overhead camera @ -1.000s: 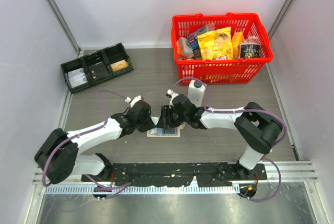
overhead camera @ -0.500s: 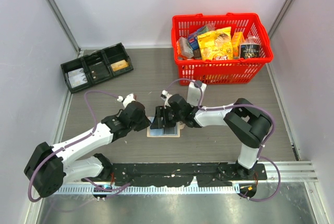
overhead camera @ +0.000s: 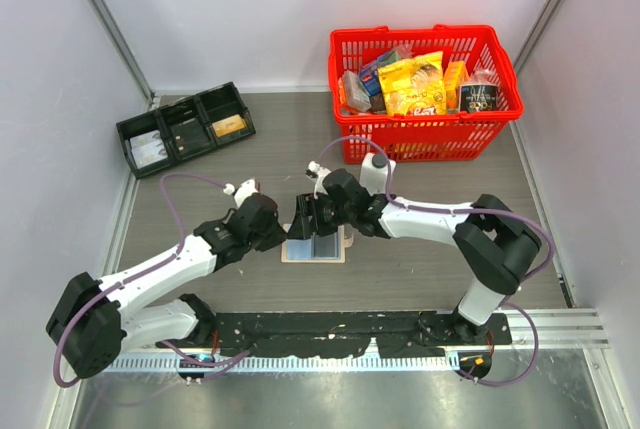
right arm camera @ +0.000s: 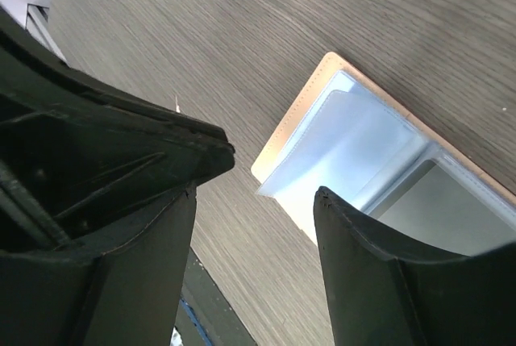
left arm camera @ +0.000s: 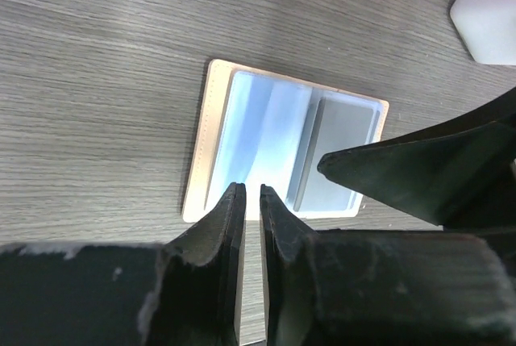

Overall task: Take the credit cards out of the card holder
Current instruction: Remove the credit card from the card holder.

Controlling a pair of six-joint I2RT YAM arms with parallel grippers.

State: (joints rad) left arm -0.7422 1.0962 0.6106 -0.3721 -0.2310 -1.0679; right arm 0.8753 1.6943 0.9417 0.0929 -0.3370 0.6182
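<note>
At far left the black three-compartment tray [overhead camera: 126, 149] sits well apart from the work, likely the drop-off spot for whatever you pull out. Your left gripper [left arm camera: 251, 193] reaches the near edge of the card holder [left arm camera: 211, 144], its jaws drawn almost together with only a slit between them. The grey table top shows through that slit, and there is no card edge in it. The holder lies open and flat on the table [overhead camera: 440, 249], mid-table just ahead of the arms' bases, with its blue panel [left arm camera: 262, 132] beside the grey one [left arm camera: 343, 140]. Your right gripper [right arm camera: 274, 173] hovers over it with its jaws spread wide and empty, seemingly positioned to pin the holder or pick a card. Just behind stands a white bottle [overhead camera: 376, 177], and the red basket [overhead camera: 430, 119] of packets sits at the back right.
</note>
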